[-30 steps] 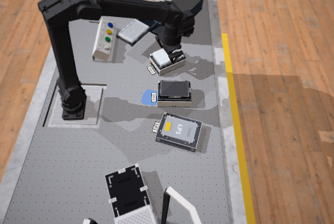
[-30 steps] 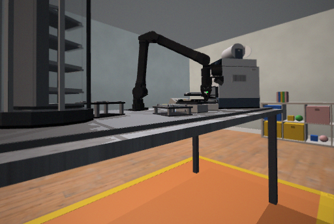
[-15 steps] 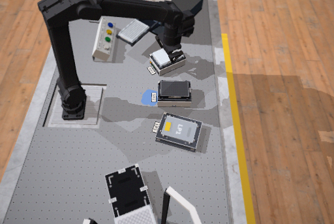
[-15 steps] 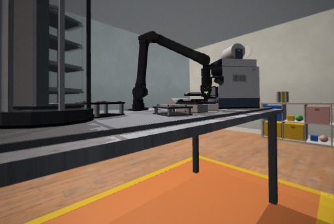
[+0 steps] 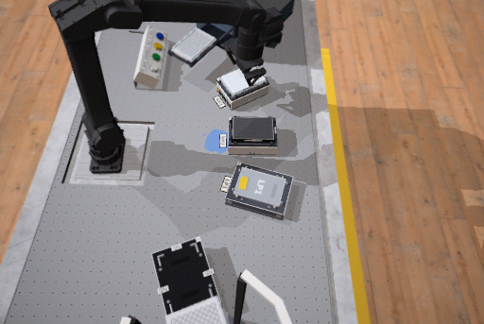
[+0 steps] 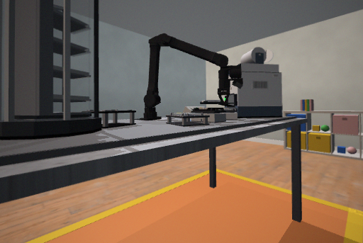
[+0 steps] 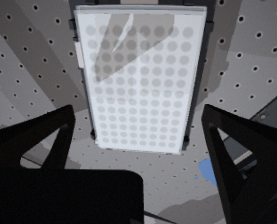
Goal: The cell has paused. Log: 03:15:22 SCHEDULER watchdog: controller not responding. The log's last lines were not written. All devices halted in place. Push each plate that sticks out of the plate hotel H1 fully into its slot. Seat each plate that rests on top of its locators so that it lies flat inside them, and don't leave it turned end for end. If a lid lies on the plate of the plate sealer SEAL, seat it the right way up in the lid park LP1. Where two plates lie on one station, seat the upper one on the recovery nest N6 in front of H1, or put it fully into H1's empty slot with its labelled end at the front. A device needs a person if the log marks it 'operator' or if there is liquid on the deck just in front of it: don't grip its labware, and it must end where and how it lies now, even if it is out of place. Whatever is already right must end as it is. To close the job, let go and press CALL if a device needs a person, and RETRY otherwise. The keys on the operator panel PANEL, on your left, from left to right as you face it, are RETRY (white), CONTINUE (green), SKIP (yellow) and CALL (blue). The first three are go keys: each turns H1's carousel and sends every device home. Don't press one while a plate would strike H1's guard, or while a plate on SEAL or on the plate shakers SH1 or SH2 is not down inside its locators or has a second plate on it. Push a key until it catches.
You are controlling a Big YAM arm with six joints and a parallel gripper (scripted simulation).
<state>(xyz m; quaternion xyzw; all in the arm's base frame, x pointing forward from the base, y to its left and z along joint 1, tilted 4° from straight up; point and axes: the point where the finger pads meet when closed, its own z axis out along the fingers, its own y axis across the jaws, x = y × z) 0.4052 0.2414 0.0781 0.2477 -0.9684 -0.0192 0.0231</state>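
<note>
1. The gripper (image 5: 255, 75) hangs over the white plate (image 5: 234, 82) on a shaker (image 5: 246, 97) near the table's far edge
2. Its fingers are wide apart and hold nothing
3. A blue puddle (image 5: 214, 140) lies beside the next shaker (image 5: 252, 149)

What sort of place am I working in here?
Likely a lab automation cell: a well plate on a shaker, a glass-guarded plate hotel, a lid park, and a key panel on a perforated deck.
</note>
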